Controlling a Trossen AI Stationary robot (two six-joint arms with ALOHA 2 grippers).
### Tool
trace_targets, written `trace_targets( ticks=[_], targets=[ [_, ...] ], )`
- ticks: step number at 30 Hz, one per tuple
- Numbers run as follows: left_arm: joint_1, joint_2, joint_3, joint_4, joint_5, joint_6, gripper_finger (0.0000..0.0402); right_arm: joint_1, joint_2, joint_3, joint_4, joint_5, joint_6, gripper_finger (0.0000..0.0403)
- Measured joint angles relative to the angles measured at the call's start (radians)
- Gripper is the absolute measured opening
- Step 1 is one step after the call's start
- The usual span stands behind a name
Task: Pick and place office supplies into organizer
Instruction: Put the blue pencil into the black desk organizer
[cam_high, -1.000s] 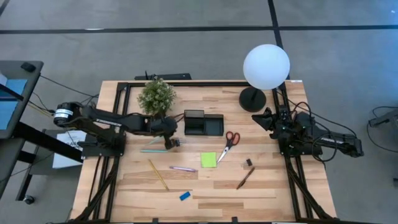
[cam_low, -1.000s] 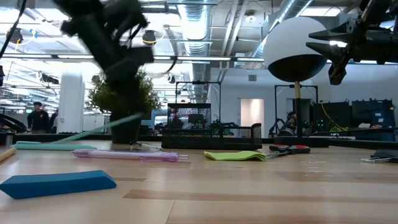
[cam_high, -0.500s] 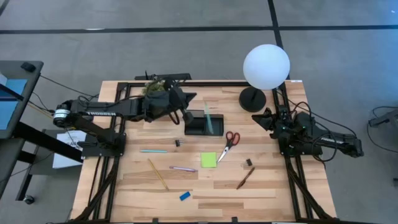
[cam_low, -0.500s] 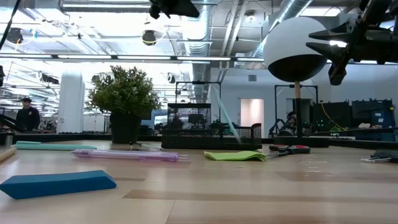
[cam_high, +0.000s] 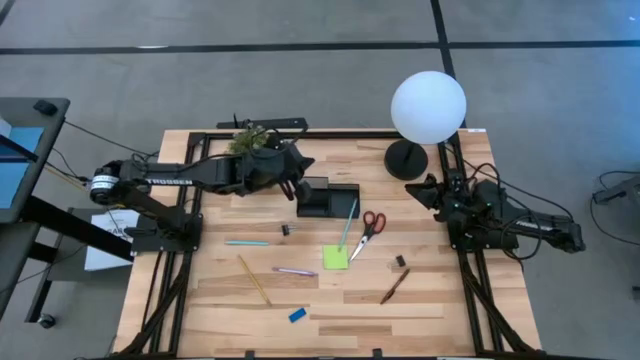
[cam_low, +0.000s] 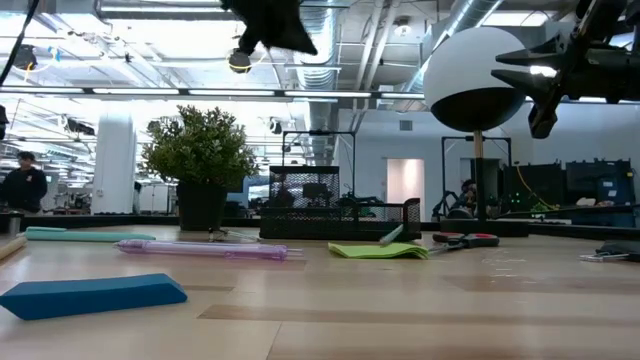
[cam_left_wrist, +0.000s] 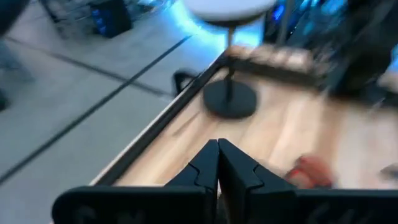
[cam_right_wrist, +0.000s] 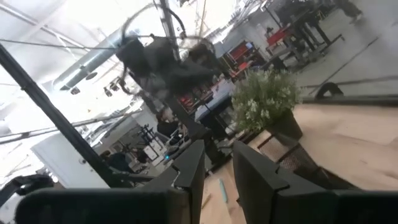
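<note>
The black organizer stands at mid-table. A teal pen lies slanting, its far end at the organizer's near right corner and its near end on the lime-green sticky-note pad. In the low view only its tip shows. My left gripper hovers above the organizer's left end, shut and empty. My right gripper waits at the table's right edge, open. On the table lie a second teal pen, red scissors, a pencil, a pink pen, a brown pen and a blue eraser.
A potted plant stands far left of the organizer, partly under my left arm. A lamp with a white globe and a round black base stands at the far right. Small black clips lie on the wood.
My left gripper has risen from the table near the organizer's left and gone toward the far edge, carrying a teal pen, and has let it go over the organizer. The pen stood slanted in the organizer, then tipped out toward the near edge onto the sticky-note pad.
</note>
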Motion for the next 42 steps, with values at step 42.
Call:
trace_targets(
  ticks=[42],
  targets=[
    [-0.039,-0.017,0.001,0.238,0.218,-0.068,0.0068,0.279,1.712,1.098,-0.703,0.002,-1.338,0.0070]
  ],
)
